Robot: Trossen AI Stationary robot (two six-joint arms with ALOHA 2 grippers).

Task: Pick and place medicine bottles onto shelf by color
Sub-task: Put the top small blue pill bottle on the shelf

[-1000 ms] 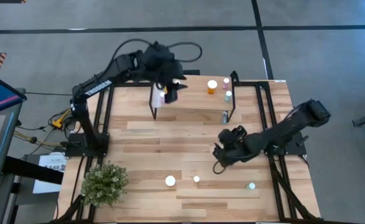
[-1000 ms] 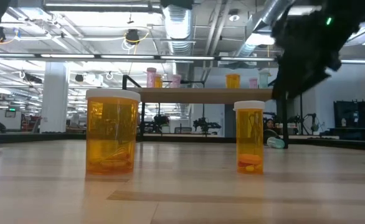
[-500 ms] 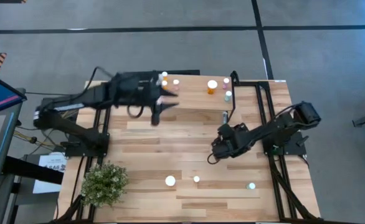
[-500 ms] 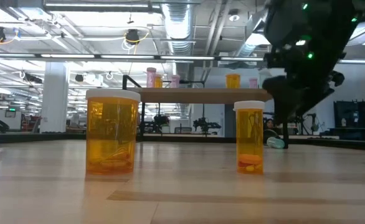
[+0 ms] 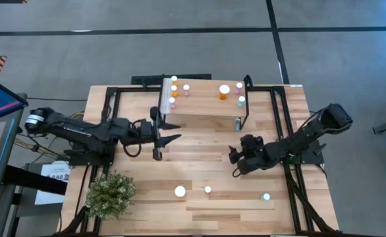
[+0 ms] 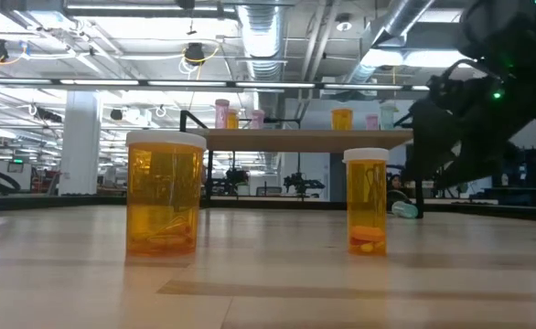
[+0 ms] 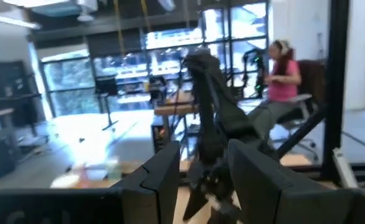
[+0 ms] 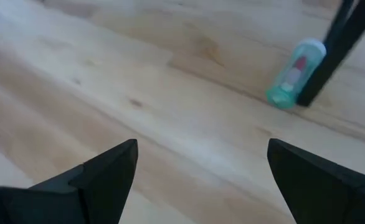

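Just ahead of the right gripper [image 8: 198, 171], fingers spread and empty, a pale green medicine bottle [image 8: 294, 73] lies toppled against a black shelf leg [image 8: 335, 46]; the high view shows more bottles on the shelf [image 5: 203, 104]. The left gripper [image 5: 168, 131] hovers part-open and empty, beside the shelf.

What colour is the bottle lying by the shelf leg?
Pale green bottle, lying on its side; clearest in the right wrist view.

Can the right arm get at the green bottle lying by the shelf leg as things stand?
Probably yes. The right gripper is open and empty, aimed across bare table at the green bottle. The bottle lies on its side against the shelf leg, which may crowd one finger.
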